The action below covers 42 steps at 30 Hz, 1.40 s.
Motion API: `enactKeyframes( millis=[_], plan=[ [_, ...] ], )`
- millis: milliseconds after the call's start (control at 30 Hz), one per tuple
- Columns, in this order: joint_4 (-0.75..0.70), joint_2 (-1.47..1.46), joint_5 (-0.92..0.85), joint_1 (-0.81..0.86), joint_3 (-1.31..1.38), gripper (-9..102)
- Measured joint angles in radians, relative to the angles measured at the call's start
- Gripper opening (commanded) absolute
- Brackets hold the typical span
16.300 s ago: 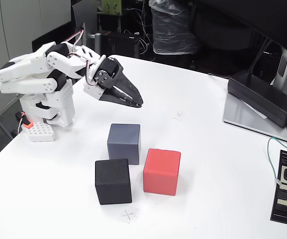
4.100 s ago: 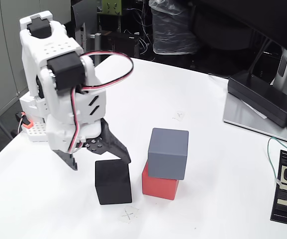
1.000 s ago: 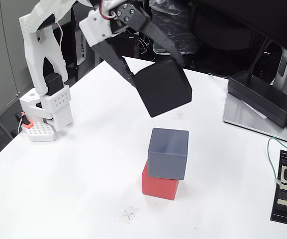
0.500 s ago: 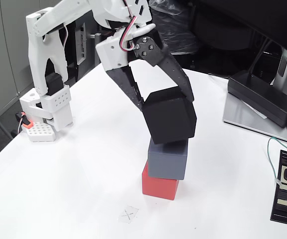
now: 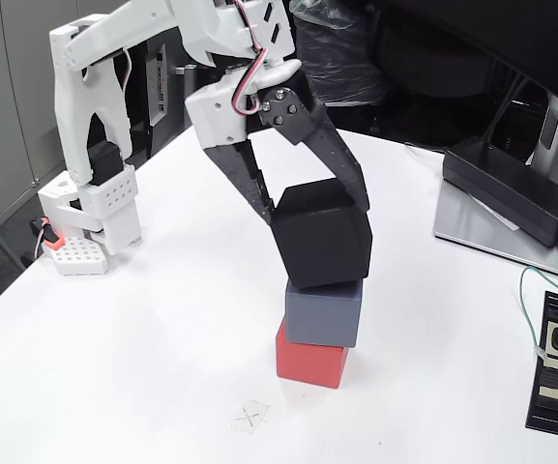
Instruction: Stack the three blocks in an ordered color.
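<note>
The arm (image 5: 143,39) reaches from its white base (image 5: 100,208) at the left of the table (image 5: 114,367) across to the middle, where the 3 blocks stand in a column. The red block (image 5: 308,362) is at the bottom, resting on the table. The grey block (image 5: 324,314) sits on top of it, shifted a little to the right so that its right side overhangs the red one.

The black block (image 5: 322,237) is uppermost, tilted, with its lower edge touching or just above the grey block's top; the exact contact cannot be made out. The gripper (image 5: 312,198) has its 2 dark fingers (image 5: 337,164) closed on the black block, 1 on its left side and 1 over its upper right edge.

A small pencilled cross (image 5: 249,417) marks the table in front of the stack, and another faint mark (image 5: 380,215) lies behind it. A white perforated piece with an orange part (image 5: 66,253) lies just beside the base. At the right edge a long black adapter (image 5: 511,188) rests on a grey plate (image 5: 472,227), and a black power strip (image 5: 554,362) with a plugged cable lies near the table's corner.
</note>
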State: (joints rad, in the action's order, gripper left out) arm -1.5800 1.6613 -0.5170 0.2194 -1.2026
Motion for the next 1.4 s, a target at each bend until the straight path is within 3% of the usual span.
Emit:
enactKeyframes(
  millis=[200, 667, 1400],
  plan=[
    [0.0, 0.0, 0.0, 0.0, 0.0, 11],
    [-0.003, -0.002, 0.0, 0.0, -0.002, 31],
    [-0.003, 0.012, 0.0, 0.061, -0.003, 31]
  ],
)
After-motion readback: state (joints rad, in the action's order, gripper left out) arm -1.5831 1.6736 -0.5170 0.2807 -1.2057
